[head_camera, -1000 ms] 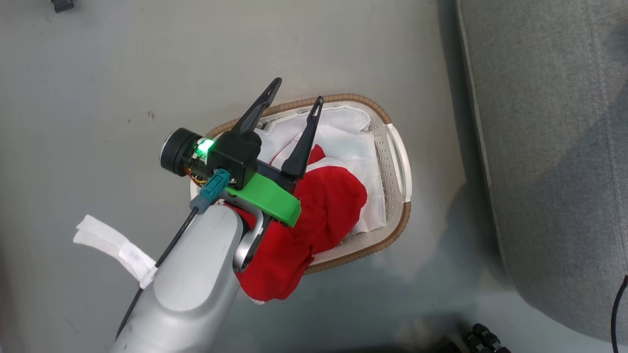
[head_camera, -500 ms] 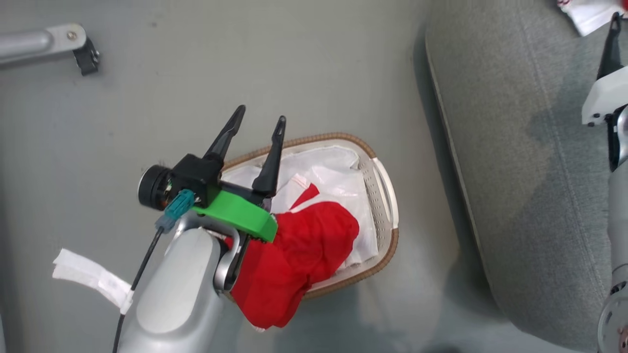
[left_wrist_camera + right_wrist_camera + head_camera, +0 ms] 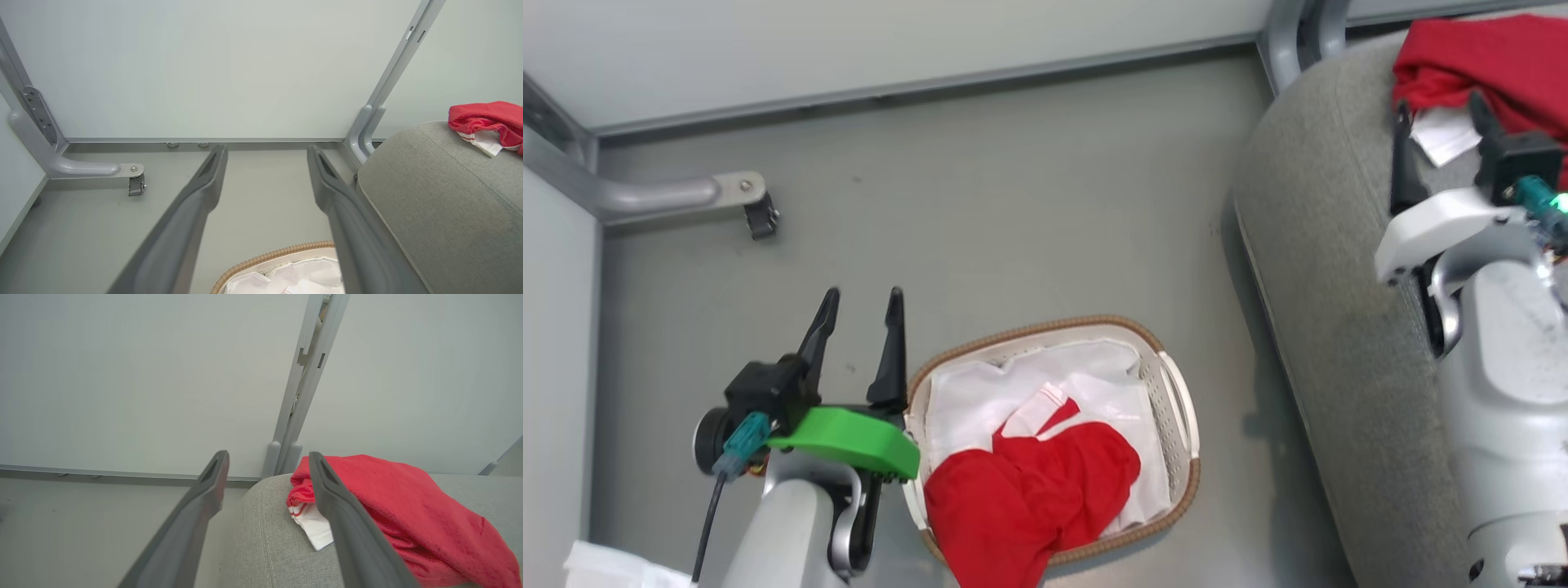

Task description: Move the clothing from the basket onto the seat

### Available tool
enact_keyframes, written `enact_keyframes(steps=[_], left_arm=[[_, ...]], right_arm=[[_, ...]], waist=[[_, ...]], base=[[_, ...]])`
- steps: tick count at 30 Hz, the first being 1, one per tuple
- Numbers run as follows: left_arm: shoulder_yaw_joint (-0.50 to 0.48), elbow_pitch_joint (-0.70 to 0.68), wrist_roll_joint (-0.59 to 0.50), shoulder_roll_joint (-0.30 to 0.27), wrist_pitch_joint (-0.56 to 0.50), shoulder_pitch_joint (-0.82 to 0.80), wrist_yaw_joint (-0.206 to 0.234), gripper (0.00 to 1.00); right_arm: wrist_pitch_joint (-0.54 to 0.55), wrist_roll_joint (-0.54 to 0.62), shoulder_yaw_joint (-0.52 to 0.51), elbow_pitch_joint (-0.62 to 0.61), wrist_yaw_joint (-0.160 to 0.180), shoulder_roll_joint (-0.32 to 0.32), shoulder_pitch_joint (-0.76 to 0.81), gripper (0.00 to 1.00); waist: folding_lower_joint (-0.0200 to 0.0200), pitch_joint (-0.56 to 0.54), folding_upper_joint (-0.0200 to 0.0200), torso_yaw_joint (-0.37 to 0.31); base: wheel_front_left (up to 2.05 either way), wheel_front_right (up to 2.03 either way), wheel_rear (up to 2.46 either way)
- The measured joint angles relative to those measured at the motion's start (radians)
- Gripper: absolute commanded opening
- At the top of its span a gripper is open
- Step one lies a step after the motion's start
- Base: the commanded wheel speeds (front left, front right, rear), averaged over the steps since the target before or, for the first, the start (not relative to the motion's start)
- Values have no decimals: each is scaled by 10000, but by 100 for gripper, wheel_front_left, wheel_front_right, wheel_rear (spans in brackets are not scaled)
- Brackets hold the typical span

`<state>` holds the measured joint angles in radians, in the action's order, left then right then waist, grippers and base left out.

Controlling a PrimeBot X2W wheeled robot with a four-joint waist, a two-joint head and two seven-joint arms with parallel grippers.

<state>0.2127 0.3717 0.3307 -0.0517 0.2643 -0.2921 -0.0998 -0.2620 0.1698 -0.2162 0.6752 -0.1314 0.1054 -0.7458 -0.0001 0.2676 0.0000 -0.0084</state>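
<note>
Red fabric is seen in two places. One red garment, with a white striped panel, lies on the grey seat near its rounded corner. A second red garment is bunched in the white basket on the white lining, and is draped over the brown rim at the near end. The basket stands on the grey floor, near the seat. The right claw is held spread above the seat, close to the garment there, with nothing pinched; contact cannot be told. The left claw is also spread and empty, over the floor beside the basket.
</note>
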Motion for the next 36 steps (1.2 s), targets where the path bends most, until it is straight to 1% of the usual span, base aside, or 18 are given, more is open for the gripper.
enact_keyframes(steps=[4, 8, 11, 14, 18, 23, 30, 36], left_arm=[[-466, -201, -71, 6, -2, 621, 173, 100], [-623, -393, -10, 8, -2, 1242, 249, 100], [-709, -493, 19, 12, -2, 1631, 274, 100], [-777, -566, 23, 13, -2, 2019, 297, 100], [-863, -708, 48, 13, -2, 2463, 343, 100], [-1032, -892, 196, 13, -2, 3117, 387, 100], [-991, -1193, 280, 15, -2, 3600, 476, 100], [-911, -1246, 288, 15, -2, 3694, 533, 100]], right_arm=[[0, -512, 495, -453, 0, -268, 787, 100], [-12, -1085, 782, -865, 0, -514, 1755, 100], [-12, -1613, 1221, -1212, 0, -531, 2520, 100], [-12, -2573, 1891, -1530, 0, -589, 3303, 100], [-12, -3143, 2196, -1854, 0, -566, 4135, 100], [-12, -3120, 2543, -2282, 0, -571, 4907, 100], [-12, -3114, 2485, -2732, 0, -570, 5765, 100], [-12, -3219, 2483, -2907, 0, -570, 6077, 100]], waist=[[0, -618, 0, 234], [0, -1145, 0, 447], [0, -1516, 0, 589], [0, -1870, 0, 713], [0, -2224, 0, 819], [0, -2583, 0, 874], [0, -2780, 0, 821], [0, -2859, 0, 747]], base=[[0, 0, 0], [0, 0, 0], [0, 0, 0], [0, 0, 0], [0, 0, 0], [0, 0, 0], [0, 0, 0], [0, 0, 0]])
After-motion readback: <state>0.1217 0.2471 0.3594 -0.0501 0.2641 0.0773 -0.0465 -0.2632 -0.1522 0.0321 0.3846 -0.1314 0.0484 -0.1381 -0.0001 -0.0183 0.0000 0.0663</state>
